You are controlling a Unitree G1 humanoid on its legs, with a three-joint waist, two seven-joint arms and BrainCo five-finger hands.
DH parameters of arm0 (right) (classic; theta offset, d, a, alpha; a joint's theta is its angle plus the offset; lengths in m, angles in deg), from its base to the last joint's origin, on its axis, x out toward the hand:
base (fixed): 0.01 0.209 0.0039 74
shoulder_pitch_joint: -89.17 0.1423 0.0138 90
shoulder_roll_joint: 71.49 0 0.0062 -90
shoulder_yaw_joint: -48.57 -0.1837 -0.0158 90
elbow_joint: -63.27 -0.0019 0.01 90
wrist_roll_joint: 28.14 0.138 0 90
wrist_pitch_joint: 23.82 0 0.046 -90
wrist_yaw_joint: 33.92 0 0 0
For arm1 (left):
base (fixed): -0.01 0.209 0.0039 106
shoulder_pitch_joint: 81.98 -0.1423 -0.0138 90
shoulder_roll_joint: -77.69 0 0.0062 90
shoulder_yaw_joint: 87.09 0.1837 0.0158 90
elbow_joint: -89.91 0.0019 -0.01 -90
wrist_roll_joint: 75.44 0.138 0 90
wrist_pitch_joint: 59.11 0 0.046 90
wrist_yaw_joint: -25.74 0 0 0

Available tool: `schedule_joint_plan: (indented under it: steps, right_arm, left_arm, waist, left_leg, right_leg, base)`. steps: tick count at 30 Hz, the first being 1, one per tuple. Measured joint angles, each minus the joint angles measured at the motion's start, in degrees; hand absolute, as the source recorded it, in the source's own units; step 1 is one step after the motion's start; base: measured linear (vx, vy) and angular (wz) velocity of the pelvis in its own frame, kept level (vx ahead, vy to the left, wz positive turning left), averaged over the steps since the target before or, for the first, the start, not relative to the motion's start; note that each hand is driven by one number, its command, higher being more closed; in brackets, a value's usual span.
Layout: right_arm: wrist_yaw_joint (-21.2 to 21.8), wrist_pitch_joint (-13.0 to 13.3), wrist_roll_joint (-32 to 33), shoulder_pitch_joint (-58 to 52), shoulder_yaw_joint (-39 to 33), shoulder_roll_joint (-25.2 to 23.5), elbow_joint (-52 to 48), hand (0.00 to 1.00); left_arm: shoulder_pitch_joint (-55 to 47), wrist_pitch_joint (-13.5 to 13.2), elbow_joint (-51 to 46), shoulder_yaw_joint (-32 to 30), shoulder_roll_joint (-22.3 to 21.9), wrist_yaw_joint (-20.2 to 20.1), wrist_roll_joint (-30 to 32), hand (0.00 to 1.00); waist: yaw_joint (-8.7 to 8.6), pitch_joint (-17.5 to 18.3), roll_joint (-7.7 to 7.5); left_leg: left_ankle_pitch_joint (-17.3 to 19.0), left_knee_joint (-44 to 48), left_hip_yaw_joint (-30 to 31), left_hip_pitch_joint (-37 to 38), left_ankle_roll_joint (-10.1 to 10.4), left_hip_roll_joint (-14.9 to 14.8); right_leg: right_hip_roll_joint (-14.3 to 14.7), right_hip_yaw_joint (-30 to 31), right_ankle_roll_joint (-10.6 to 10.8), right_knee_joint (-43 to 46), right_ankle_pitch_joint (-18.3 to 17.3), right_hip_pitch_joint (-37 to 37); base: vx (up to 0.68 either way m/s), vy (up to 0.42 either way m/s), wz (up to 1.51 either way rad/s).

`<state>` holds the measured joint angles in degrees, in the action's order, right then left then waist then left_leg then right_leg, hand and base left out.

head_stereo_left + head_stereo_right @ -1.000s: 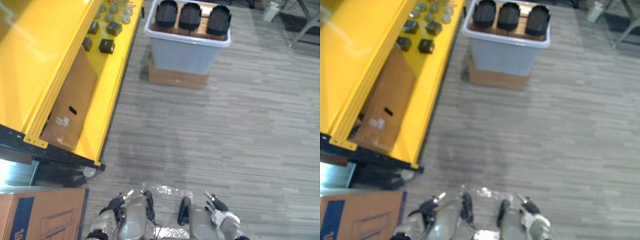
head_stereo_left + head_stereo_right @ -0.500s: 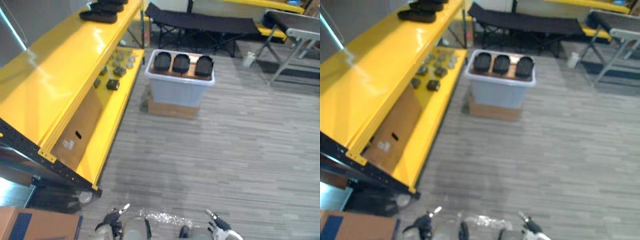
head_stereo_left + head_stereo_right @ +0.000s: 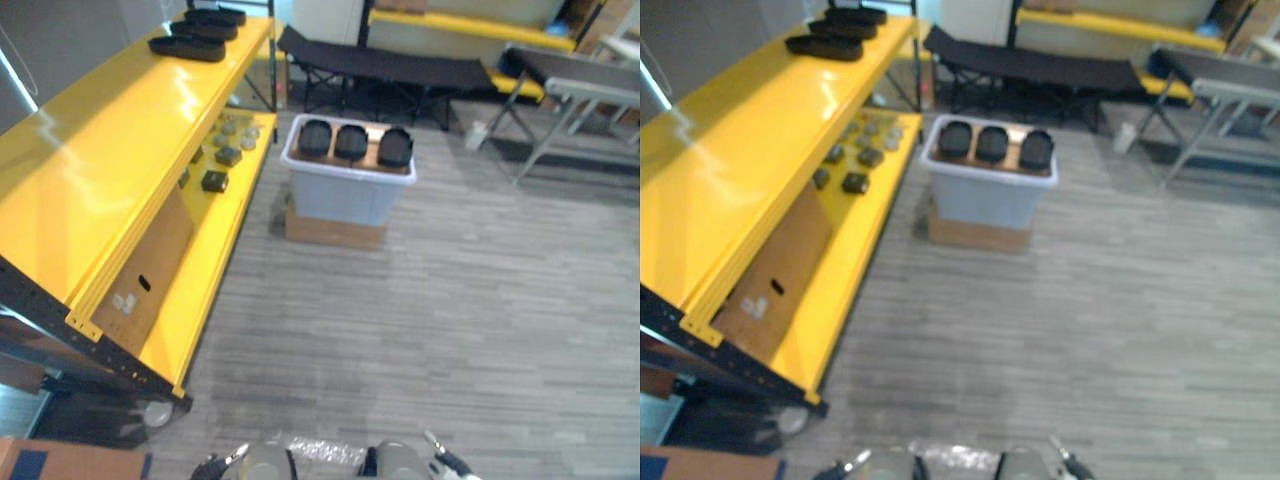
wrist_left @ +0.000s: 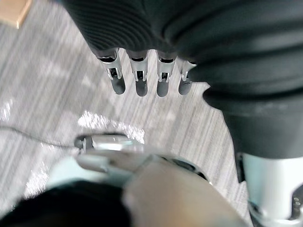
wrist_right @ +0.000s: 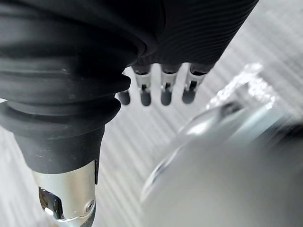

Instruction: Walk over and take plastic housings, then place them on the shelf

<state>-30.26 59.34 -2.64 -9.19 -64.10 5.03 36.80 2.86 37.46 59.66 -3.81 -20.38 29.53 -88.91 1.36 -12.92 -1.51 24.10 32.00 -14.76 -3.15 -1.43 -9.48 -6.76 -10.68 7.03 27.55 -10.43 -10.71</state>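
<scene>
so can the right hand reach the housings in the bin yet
Probably not: the right hand hangs open by the robot, and the housings sit in the bin far across the floor.

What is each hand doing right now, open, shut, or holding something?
Left hand: open, fingers straight, holding nothing.
Right hand: open, fingers straight, holding nothing.

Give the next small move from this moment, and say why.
Probably a step forward toward the grey bin. The three black plastic housings sit in it, well ahead across the floor. The left hand and right hand hang open and hold nothing, so walking closer likely comes before any grasp.
</scene>
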Motion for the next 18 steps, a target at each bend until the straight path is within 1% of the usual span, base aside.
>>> schedule_joint_plan:
  steps: [1, 2, 3, 4, 5, 6, 7, 8, 9, 10, 11, 12, 13, 14, 15, 16, 17, 18]
  right_arm:
    - [0.0, -0.6, -0.4, -0.8, -1.0, -0.4, 0.0, 0.00]
    - [0.0, -1.5, -1.3, -2.7, -2.3, -0.9, 0.0, 0.00]
    - [0.0, -2.6, -2.4, -4.4, -3.1, -1.4, -0.1, 0.00]
    - [0.0, -3.2, -3.5, -5.3, -3.1, -1.7, -0.1, 0.00]
    - [0.3, -4.2, -5.0, -7.1, -3.2, -2.5, 0.0, 0.00]
    - [0.3, -4.7, -6.1, -8.2, -3.1, -2.8, 0.3, 0.00]
    - [0.3, -4.9, -6.3, -8.5, -3.3, -2.8, 1.2, 0.00]
    - [0.0, -4.8, -7.0, -8.5, -3.1, -2.4, 1.1, 0.00]
    - [0.0, -4.6, -7.6, -8.3, -3.0, -1.7, 1.1, 0.00]
    - [0.0, -4.4, -8.4, -7.8, -3.0, -1.0, 1.1, 0.00]
    - [0.0, -3.6, -9.3, -6.7, -2.8, 0.4, 1.2, 0.00]
    - [-0.1, -1.7, -10.9, -6.5, -1.2, 1.8, 1.4, 0.00]
    - [-0.1, -0.6, -11.2, -5.9, -0.1, 2.8, 1.3, 0.00]
    - [-0.6, 1.0, -11.8, -4.5, 0.7, 3.9, 1.2, 0.00]
    - [-0.7, 3.5, -12.1, -3.6, 1.9, 5.3, 0.4, 0.00]
    - [-0.7, 5.5, -11.8, -2.3, 2.7, 5.7, -0.6, 0.00]
    - [-0.6, 7.1, -11.6, -0.4, 3.8, 6.1, -1.7, 0.00]
    - [-0.6, 8.9, -11.5, 3.0, 5.7, 6.5, -2.6, 0.00]
  left_arm:
    - [0.1, 0.2, 0.0, 0.0, 0.0, 0.0, 0.1, 0.00]
    - [0.4, 0.6, 0.0, -1.0, 0.0, 0.1, 0.1, 0.00]
    - [0.8, 1.0, -0.4, -2.5, -0.4, 0.5, 0.1, 0.00]
    - [1.0, 1.1, -0.7, -3.3, -0.6, 0.7, 0.1, 0.00]
    - [1.2, 1.1, -0.7, -4.5, -1.1, 1.4, 0.0, 0.00]
    - [1.4, 1.1, -0.8, -4.5, -1.6, 1.8, -0.2, 0.00]
    - [2.0, 1.1, -0.8, -4.4, -2.6, 2.2, -1.6, 0.00]
    - [2.0, 0.9, -1.3, -4.4, -4.1, 2.5, -3.6, 0.00]
    - [1.8, 0.7, -1.9, -4.3, -5.0, 2.7, -5.2, 0.00]
    - [1.6, 0.4, -2.2, -4.2, -5.9, 2.7, -6.6, 0.00]
    - [1.3, 0.0, -2.3, -4.3, -7.0, 2.8, -8.7, 0.00]
    - [0.9, -0.6, -2.3, -4.6, -6.9, 2.8, -9.2, 0.00]
    - [0.8, -0.6, -2.2, -4.7, -6.8, 2.8, -9.2, 0.00]
    - [0.5, -0.3, -1.7, -4.9, -6.8, 2.8, -9.2, 0.00]
    - [0.2, -0.3, -1.2, -5.9, -7.2, 2.5, -10.6, 0.00]
    - [0.0, -0.3, -1.8, -6.6, -7.3, 2.2, -11.4, 0.00]
    - [0.0, -0.4, -2.8, -6.8, -7.2, 2.2, -11.4, 0.00]
    - [-0.1, -0.8, -4.0, -7.3, -7.1, 2.2, -11.3, 0.00]
  waist:
    - [0.00, 0.0, 0.00]
    - [-0.17, 0.0, 0.10]
    - [-0.30, 0.1, 0.29]
    - [-0.31, 0.1, 0.45]
    - [-0.53, 0.1, 0.63]
    - [-0.85, 0.2, 1.44]
    - [-1.18, 0.4, 2.84]
    - [-1.74, 1.1, 3.76]
    - [-1.81, 2.0, 4.03]
    - [-1.80, 2.1, 4.46]
    - [-1.88, 2.0, 5.50]
    - [-2.05, 2.3, 6.40]
    - [-2.00, 2.3, 6.59]
    - [-1.97, 2.0, 7.37]
    - [-1.69, 1.8, 7.58]
    - [-1.17, 1.8, 7.44]
    - [-0.40, 1.7, 7.13]
    - [0.60, 1.0, 6.38]
  left_leg:
    - [0.5, 0.3, 0.0, 0.1, 0.4, -0.4]
    - [1.7, 0.9, 0.0, 0.2, 1.2, -1.1]
    - [2.9, 1.8, 0.0, 0.5, 2.4, -1.7]
    - [3.6, 2.4, -0.1, 0.9, 3.5, -2.0]
    - [4.9, 3.2, -0.3, 2.2, 4.8, -2.6]
    - [5.7, 3.1, -0.1, 3.8, 6.0, -3.3]
    - [6.3, 1.1, -0.2, 6.3, 6.9, -4.1]
    - [5.6, -2.2, -0.3, 8.6, 8.0, -4.1]
    - [4.8, -3.2, 0.0, 9.8, 8.8, -3.6]
    - [4.3, -1.8, 0.3, 9.6, 8.5, -3.7]
    - [2.8, 5.0, 1.8, 7.3, 7.8, -4.7]
    - [-1.6, 13.5, 3.4, 4.4, 6.7, -5.9]
    - [-5.5, 17.8, 3.9, 2.8, 6.7, -6.7]
    - [-12.2, 24.0, 5.5, 0.6, 5.8, -7.5]
    - [-9.8, 28.9, 6.5, -2.4, 5.4, -6.9]
    - [-8.0, 29.0, 6.6, -5.3, 5.4, -5.3]
    - [-7.0, 26.4, 6.6, -8.4, 5.1, -2.7]
    - [-6.4, 18.8, 6.1, -12.3, 4.5, 0.9]
  right_leg:
    - [0.1, -0.1, 0.3, -2.7, 0.4, -0.3]
    - [0.2, -0.1, 0.6, -8.0, 2.1, -0.6]
    - [0.0, -0.4, 0.4, -12.3, 4.9, -1.2]
    - [-0.1, -0.6, 0.3, -14.0, 6.4, -1.2]
    - [-0.2, -0.6, -0.2, -15.1, 10.3, -0.9]
    - [0.1, -1.1, -0.6, -14.1, 13.8, -0.1]
    - [0.4, -1.9, -1.9, -9.5, 13.0, -0.5]
    - [0.0, -2.1, -2.5, -4.7, 8.6, -1.8]
    - [-0.2, -2.1, -2.8, -1.3, 5.4, -2.6]
    - [-0.4, -2.0, -3.2, 1.3, 3.5, -3.4]
    - [-0.7, -2.0, -3.7, 5.0, 0.2, -3.6]
    - [-0.4, -2.1, -4.2, 6.0, -2.2, -2.1]
    - [0.1, -2.1, -4.3, 5.0, -2.6, -0.5]
    - [0.7, -2.3, -4.4, 2.2, -2.7, 3.2]
    - [0.7, -2.4, -4.4, -1.8, -2.7, 8.2]
    - [0.4, -2.6, -4.1, -4.5, -2.5, 11.0]
    - [-0.3, -2.7, -4.2, -6.8, -2.6, 12.8]
    - [-1.4, -2.1, -4.2, -8.7, -2.6, 14.4]
  base:
    - [0.21, -0.100, -0.13]
    - [0.26, -0.126, -0.11]
    - [0.29, -0.146, -0.08]
    - [0.35, -0.179, -0.10]
    - [0.39, -0.213, -0.05]
    - [0.48, -0.248, -0.02]
    - [0.51, -0.235, 0.11]
    - [0.46, -0.169, 0.10]
    - [0.51, -0.156, 0.07]
    - [0.50, -0.169, -0.02]
    - [0.57, -0.210, -0.07]
    - [0.44, -0.180, -0.09]
    - [0.45, -0.130, -0.06]
    - [0.36, -0.063, -0.03]
    - [0.42, -0.040, 0.04]
    - [0.38, 0.024, 0.05]
    - [0.42, 0.076, -0.08]
    - [0.39, 0.163, -0.36]
